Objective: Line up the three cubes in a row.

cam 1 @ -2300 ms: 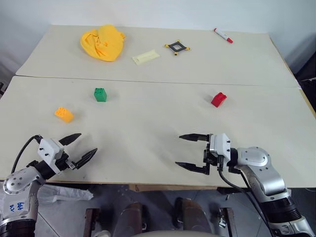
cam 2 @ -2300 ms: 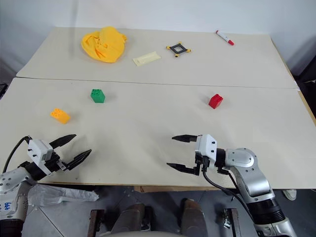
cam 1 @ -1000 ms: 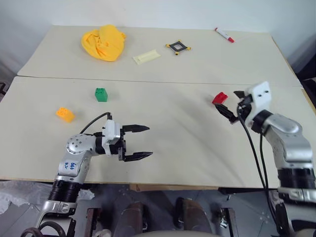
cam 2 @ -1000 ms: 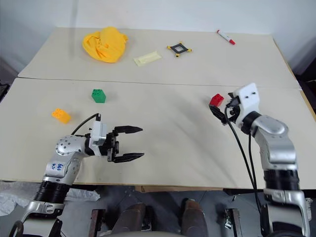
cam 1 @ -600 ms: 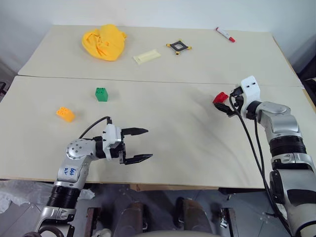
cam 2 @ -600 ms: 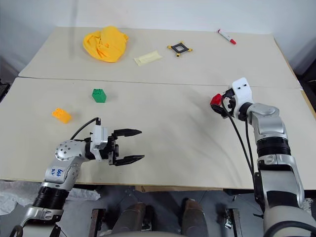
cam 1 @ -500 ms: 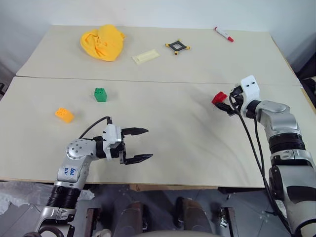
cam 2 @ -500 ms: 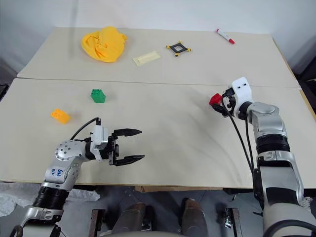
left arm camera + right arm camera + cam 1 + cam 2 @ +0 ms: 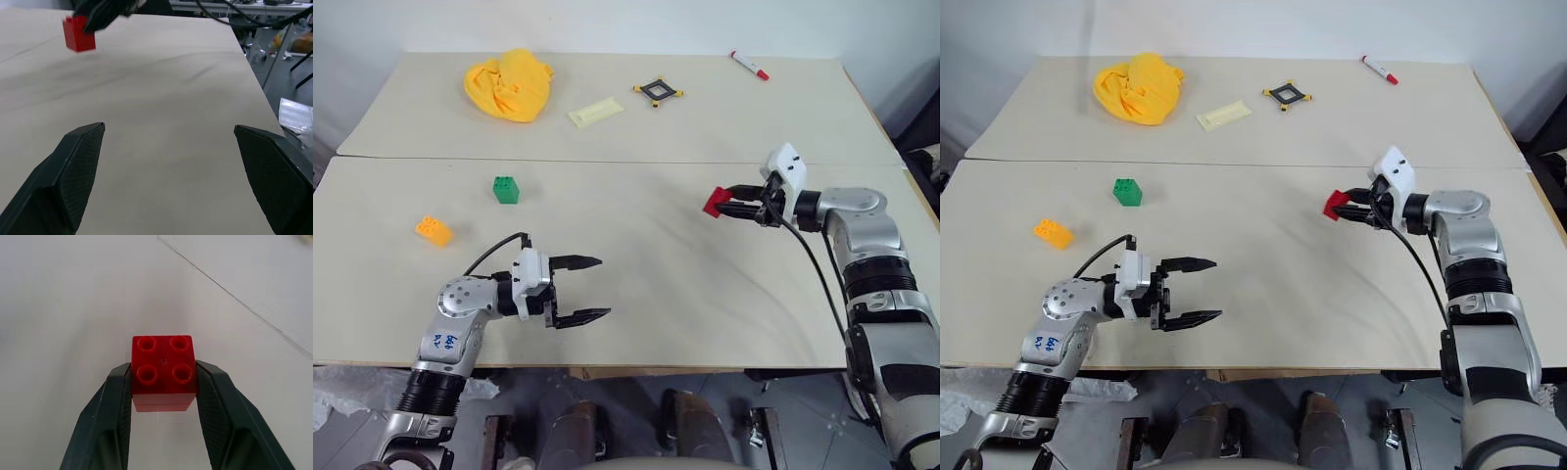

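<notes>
Left eye view: nearest me, my left gripper (image 9: 595, 288) spreads its ribbed black fingers wide over bare matte tabletop (image 9: 636, 294). Farther off, my right gripper (image 9: 719, 205) pinches the glossy, four-studded red brick (image 9: 163, 371); green brick (image 9: 505, 189) and orange-yellow brick (image 9: 433, 231) sit well left.

left pincer (image 9: 168, 181) fingers cut at frame edge

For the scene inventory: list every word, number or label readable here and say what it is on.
Blue handwritten marks on the left arm's silver housing: too small to read.
Red marker on the far table: no legible print.
Red cube, green cube, orange-yellow cube: no text.
</notes>
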Motion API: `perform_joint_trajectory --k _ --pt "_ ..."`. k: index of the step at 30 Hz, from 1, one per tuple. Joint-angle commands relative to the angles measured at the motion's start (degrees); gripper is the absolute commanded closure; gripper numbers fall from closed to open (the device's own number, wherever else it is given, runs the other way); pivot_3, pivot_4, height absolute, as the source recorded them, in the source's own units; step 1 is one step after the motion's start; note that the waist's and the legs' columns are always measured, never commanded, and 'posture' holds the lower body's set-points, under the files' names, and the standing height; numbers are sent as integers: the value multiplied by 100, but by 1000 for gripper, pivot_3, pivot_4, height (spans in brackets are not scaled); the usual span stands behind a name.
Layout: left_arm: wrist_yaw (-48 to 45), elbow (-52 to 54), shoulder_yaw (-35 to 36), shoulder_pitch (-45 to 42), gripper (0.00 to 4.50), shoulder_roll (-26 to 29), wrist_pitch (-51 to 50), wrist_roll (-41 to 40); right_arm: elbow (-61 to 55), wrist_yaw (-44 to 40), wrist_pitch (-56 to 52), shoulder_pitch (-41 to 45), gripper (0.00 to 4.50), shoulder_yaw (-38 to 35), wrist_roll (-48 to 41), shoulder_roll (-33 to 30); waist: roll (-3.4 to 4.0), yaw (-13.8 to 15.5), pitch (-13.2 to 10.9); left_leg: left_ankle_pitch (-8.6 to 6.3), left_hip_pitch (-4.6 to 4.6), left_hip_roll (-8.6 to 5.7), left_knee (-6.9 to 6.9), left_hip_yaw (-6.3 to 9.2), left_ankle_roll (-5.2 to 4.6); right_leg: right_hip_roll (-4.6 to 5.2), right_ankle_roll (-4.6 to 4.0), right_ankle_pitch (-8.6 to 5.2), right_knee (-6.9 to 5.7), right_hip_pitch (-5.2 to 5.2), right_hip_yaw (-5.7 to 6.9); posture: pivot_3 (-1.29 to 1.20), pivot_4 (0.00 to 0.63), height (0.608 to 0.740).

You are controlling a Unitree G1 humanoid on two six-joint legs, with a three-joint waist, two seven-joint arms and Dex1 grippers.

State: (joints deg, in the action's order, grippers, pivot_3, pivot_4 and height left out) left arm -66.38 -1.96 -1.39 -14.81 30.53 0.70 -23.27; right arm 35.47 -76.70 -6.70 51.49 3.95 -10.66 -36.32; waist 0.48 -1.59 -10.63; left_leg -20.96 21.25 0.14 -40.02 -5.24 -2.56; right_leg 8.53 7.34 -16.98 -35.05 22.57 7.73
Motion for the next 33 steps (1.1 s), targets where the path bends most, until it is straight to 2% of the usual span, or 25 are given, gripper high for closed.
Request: perform_joint_trajectory --k 1,12,17,18,25,27,30,33 --pt "-5 252 212 114 0 113 -100 -201 -658 -839 314 -133 3040 335 -72 -42 0 2 0 0 0 0 -1 0 0 0 0 0 0 -1 0 0 150 740" --pt "211 920 476 633 0 325 -411 -316 295 -914 1184 116 3040 799 396 484 -1 -9 -1 0 -2 -1 -2 3 1 1 0 0 -1 -2 0 0 150 740" --pt "418 1303 566 949 0 365 -491 -346 543 -874 1030 213 3040 769 434 606 0 -6 -2 0 -2 -1 -2 3 1 2 0 0 -1 -2 -2 0 150 740" --pt "471 1399 587 1004 0 368 -527 -373 562 -879 1003 216 2323 765 433 624 0 -5 -2 0 -2 -1 -3 4 1 2 0 0 -1 -2 -1 0 150 740" --pt "1275 1973 1462 1706 0 381 -1109 -743 310 -828 1582 136 85 303 48 636 1 -10 -3 -1 -3 0 -2 6 2 3 0 0 -1 -3 -2 0 150 740" --pt "1443 2012 1799 2047 0 360 -1074 -730 81 -802 1764 -17 35 97 -140 597 1 -9 -3 -1 -3 1 -2 6 2 3 0 0 1 -3 -3 0 150 740" --pt "1892 1817 2532 2546 0 72 -915 -835 -686 -1091 1579 -521 35 -352 -920 589 1 3 -3 -3 -5 3 1 8 5 2 0 0 5 -4 -3 0 150 740" --pt "2364 1517 3239 2908 0 -310 -611 -845 -1517 -843 1467 -1234 35 -746 -1436 624 -3 23 -5 -3 -4 4 1 14 5 3 0 0 9 -10 -3 0 150 740"
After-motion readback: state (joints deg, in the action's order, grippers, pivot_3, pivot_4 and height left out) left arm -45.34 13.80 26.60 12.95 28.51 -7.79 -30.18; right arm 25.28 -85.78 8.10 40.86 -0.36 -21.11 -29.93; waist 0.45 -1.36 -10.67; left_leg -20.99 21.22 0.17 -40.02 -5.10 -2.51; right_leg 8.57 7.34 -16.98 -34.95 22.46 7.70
